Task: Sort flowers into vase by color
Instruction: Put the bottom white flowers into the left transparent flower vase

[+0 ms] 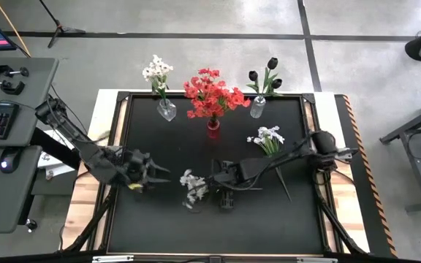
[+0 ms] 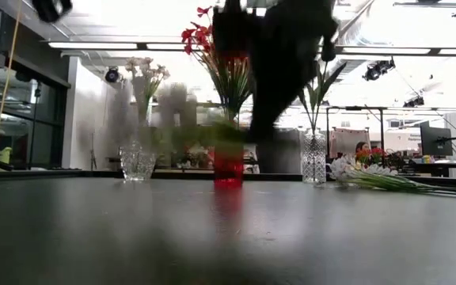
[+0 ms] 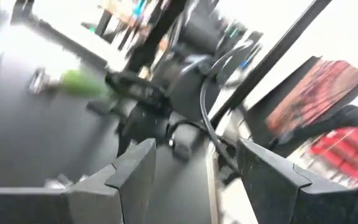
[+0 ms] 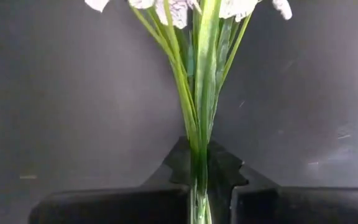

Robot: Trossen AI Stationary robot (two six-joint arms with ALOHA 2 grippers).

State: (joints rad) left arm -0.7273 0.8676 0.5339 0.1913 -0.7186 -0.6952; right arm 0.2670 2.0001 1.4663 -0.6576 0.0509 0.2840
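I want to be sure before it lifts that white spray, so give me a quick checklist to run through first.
1. Right end effector shut on the white flower's stem: ok, the stem sits clamped between the fingers in the right wrist view.
2. Blossoms clear of the fingers: ok, they lie beyond the fingertips.
3. Vase with white flowers upright at the mat's far edge: ok.
4. Left end effector apart from the held spray: ok, it is open and sits to its left.
5. Second white spray out of the way: cannot tell, it lies close beside the right arm.
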